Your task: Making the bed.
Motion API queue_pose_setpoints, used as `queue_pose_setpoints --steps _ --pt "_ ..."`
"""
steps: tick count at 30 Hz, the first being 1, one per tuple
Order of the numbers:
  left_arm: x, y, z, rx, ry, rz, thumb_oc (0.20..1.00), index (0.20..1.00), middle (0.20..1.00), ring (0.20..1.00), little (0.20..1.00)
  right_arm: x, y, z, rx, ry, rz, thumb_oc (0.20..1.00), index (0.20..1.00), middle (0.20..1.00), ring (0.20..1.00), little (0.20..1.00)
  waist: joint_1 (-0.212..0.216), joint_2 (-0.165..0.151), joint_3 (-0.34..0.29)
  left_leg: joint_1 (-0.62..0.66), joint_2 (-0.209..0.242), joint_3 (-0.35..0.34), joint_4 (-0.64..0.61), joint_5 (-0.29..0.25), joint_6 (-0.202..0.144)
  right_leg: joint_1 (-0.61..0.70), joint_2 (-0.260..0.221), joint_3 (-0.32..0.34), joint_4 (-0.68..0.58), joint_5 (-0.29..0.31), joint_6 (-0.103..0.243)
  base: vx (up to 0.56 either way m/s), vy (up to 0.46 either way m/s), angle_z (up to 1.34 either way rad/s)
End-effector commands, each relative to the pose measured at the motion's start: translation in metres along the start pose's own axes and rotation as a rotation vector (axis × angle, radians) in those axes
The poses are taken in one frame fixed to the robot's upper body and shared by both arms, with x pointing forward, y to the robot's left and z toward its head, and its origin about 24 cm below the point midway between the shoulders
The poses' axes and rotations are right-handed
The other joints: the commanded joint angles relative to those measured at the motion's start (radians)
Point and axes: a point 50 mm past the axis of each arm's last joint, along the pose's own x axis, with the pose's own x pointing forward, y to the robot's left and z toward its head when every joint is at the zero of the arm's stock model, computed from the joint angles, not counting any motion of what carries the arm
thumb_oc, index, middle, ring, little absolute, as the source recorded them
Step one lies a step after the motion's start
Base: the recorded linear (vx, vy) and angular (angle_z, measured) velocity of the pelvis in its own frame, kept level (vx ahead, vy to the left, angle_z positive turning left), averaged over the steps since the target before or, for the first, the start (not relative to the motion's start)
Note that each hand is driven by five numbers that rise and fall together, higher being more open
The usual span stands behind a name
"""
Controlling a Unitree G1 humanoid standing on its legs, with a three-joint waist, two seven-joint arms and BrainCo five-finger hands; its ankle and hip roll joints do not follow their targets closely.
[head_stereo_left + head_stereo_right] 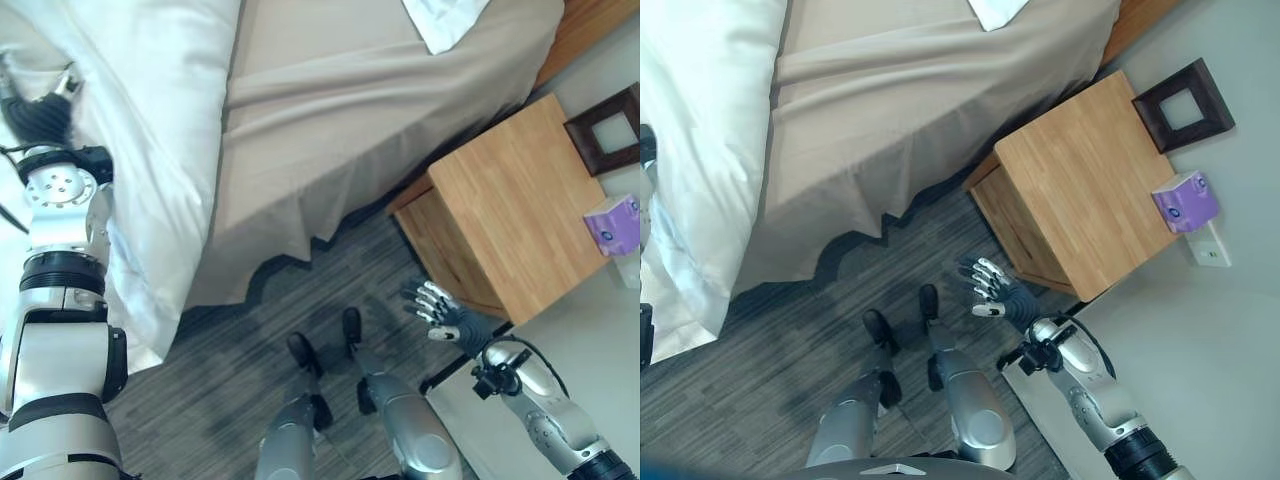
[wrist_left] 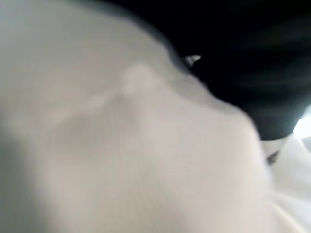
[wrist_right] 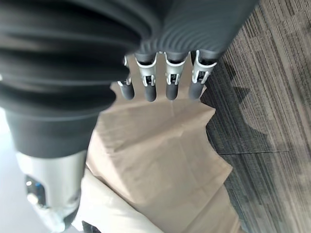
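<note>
Left eye view: a white duvet (image 1: 150, 150) fills the upper left of the frame and hangs down the side of the bed. A tan sheet (image 1: 350, 120) covers the mattress across the top centre, its edge falling in folds to the grey carpet (image 1: 230, 390). A white pillow (image 1: 440, 20) corner pokes in at the top edge.
Left hand: the left hand (image 1: 40, 115) sits at the upper left, over the duvet; its fingers are spread open over the cloth, but I cannot tell whether they grasp it.
Right hand: the right hand (image 1: 440, 312) hangs at the lower right over the carpet, just beside the wooden nightstand (image 1: 510, 200), fingers relaxed and spread, holding nothing.
Right eye view: the nightstand shows whole here, at the upper right. A dark picture frame (image 1: 1185, 105) lies at its far corner and a purple tissue box (image 1: 1185, 200) sits by the wall (image 1: 1200, 340); the left eye view cuts both at its right edge.
Left wrist view: white cloth pressed close against the camera, blurred, with the dark cover at the upper right; the fingers cannot be made out.
Right wrist view: the fingers (image 3: 170, 82) hang straight in a row, apart from everything, above the tan sheet's hanging edge and the carpet.
</note>
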Motion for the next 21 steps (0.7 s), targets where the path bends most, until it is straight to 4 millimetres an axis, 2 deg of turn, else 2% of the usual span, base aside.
queue_pose_setpoints --steps 1,2,4,5,7,8,10,12,14,15,16,18,19,20,21 --pt "-0.010 -0.059 0.032 -0.082 -0.142 -0.208 0.200 0.200 0.200 0.200 0.200 -0.006 0.001 0.004 0.006 -0.055 -0.017 1.000 1.000 1.000 1.000 1.000 -0.030 0.020 -0.038 0.035 0.010 -0.027 0.006 -0.009 -0.044 0.054 -0.007 0.012 0.012 -0.066 0.110 0.00 0.000 0.00" --pt "-0.022 -0.080 0.036 -0.113 -0.175 -0.285 0.200 0.200 0.200 0.200 0.200 -0.006 0.001 0.004 0.003 -0.058 -0.017 1.000 1.000 1.000 1.000 1.000 -0.031 0.026 -0.033 0.046 0.008 -0.027 0.006 -0.014 -0.043 0.064 -0.007 0.012 0.012 -0.068 0.111 0.00 0.000 0.00" --pt "-0.034 -0.096 0.040 -0.149 -0.204 -0.347 0.200 0.200 0.200 0.200 0.200 -0.005 0.000 0.004 0.001 -0.060 -0.020 1.000 1.000 1.000 1.000 1.000 -0.029 0.031 -0.033 0.049 0.006 -0.027 0.006 -0.014 -0.041 0.066 -0.008 0.016 0.012 -0.068 0.109 -0.02 0.004 0.01" --pt "-0.053 -0.116 0.044 -0.196 -0.237 -0.446 0.200 0.200 0.200 0.200 0.200 -0.005 0.000 0.005 -0.004 -0.061 -0.024 1.000 1.000 1.000 1.000 1.000 -0.028 0.039 -0.031 0.058 0.004 -0.029 0.006 -0.019 -0.039 0.076 -0.010 0.016 0.012 -0.071 0.108 -0.04 0.004 -0.02" --pt "-0.070 -0.132 0.047 -0.253 -0.251 -0.530 0.200 0.200 0.200 0.200 0.200 -0.005 -0.001 0.005 -0.007 -0.059 -0.029 1.000 1.000 1.000 1.000 1.000 -0.029 0.047 -0.034 0.065 0.002 -0.028 0.006 -0.021 -0.037 0.082 -0.011 0.016 0.012 -0.071 0.107 -0.02 0.007 -0.07" --pt "-0.070 -0.132 0.047 -0.253 -0.251 -0.530 0.200 0.200 0.200 0.200 0.200 -0.005 -0.001 0.005 -0.007 -0.059 -0.029 1.000 1.000 1.000 1.000 1.000 -0.028 0.046 -0.036 0.062 0.001 -0.027 0.006 -0.020 -0.037 0.078 -0.011 0.018 0.012 -0.070 0.107 -0.02 0.014 -0.05" --pt "-0.097 -0.154 0.050 -0.288 -0.277 -0.654 0.200 0.200 0.200 0.200 0.200 -0.006 -0.003 0.004 -0.021 -0.049 -0.040 1.000 1.000 1.000 1.000 1.000 -0.033 0.058 -0.037 0.076 -0.001 -0.024 0.006 -0.026 -0.035 0.091 -0.012 0.022 0.012 -0.071 0.108 -0.03 0.014 -0.05" --pt "-0.116 -0.166 0.044 -0.237 -0.291 -0.757 0.200 0.200 0.200 0.200 0.200 -0.005 -0.004 0.008 -0.029 -0.063 -0.046 1.000 1.000 1.000 1.000 1.000 -0.036 0.070 -0.038 0.083 -0.002 -0.019 0.006 -0.029 -0.032 0.095 -0.013 0.024 0.012 -0.069 0.110 -0.03 0.003 -0.15" --pt "-0.122 -0.167 0.041 -0.211 -0.299 -0.783 0.200 0.200 0.200 0.200 0.200 -0.005 -0.004 0.010 -0.022 -0.077 -0.045 1.000 1.000 1.000 1.000 1.000 -0.036 0.076 -0.038 0.086 -0.004 -0.017 0.006 -0.030 -0.031 0.097 -0.014 0.028 0.012 -0.069 0.111 -0.02 0.003 -0.08" --pt "-0.130 -0.168 0.033 -0.181 -0.288 -0.826 0.200 0.200 0.200 0.200 0.200 -0.005 -0.002 0.011 0.000 -0.088 -0.038 1.000 1.000 1.000 1.000 1.000 -0.035 0.082 -0.042 0.086 -0.006 -0.012 0.006 -0.030 -0.030 0.095 -0.014 0.034 0.012 -0.067 0.111 -0.03 0.007 -0.04" --pt "-0.144 -0.170 0.015 -0.150 -0.239 -0.888 0.200 0.200 0.200 0.200 0.200 -0.005 0.002 0.015 0.011 -0.103 -0.013 1.000 1.000 1.000 1.000 1.000 -0.036 0.097 -0.042 0.095 -0.008 -0.007 0.006 -0.033 -0.029 0.102 -0.015 0.038 0.012 -0.068 0.112 -0.03 0.000 -0.06" --pt "-0.152 -0.172 0.009 -0.121 -0.230 -0.930 0.200 0.200 0.200 0.200 0.200 -0.006 0.004 0.017 0.005 -0.106 0.004 1.000 1.000 1.000 1.000 1.000 -0.035 0.102 -0.046 0.095 -0.009 -0.002 0.006 -0.033 -0.028 0.101 -0.016 0.041 0.012 -0.067 0.111 -0.02 -0.003 -0.06" --pt "-0.160 -0.173 -0.003 -0.080 -0.200 -0.985 0.200 0.200 0.200 0.200 0.200 -0.005 0.006 0.020 -0.001 -0.111 0.020 1.000 1.000 1.000 1.000 1.000 -0.037 0.110 -0.045 0.099 -0.010 0.000 0.006 -0.034 -0.028 0.104 -0.016 0.045 0.012 -0.068 0.111 -0.03 -0.006 -0.08" --pt "-0.180 -0.176 -0.027 -0.048 -0.104 -1.113 1.000 1.000 1.000 1.000 1.000 -0.005 0.008 0.021 -0.011 -0.102 0.046 1.000 1.000 1.000 1.000 1.000 -0.041 0.127 -0.043 0.108 -0.011 0.003 0.006 -0.035 -0.028 0.112 -0.016 0.048 0.012 -0.070 0.111 -0.03 -0.003 -0.08" --pt "-0.184 -0.175 -0.028 -0.063 -0.097 -1.129 1.000 1.000 1.000 1.000 1.000 -0.006 0.008 0.021 -0.016 -0.097 0.047 1.000 1.000 1.000 1.000 1.000 -0.040 0.134 -0.044 0.111 -0.012 0.004 0.006 -0.036 -0.027 0.113 -0.017 0.050 0.012 -0.071 0.110 -0.03 -0.007 -0.12"
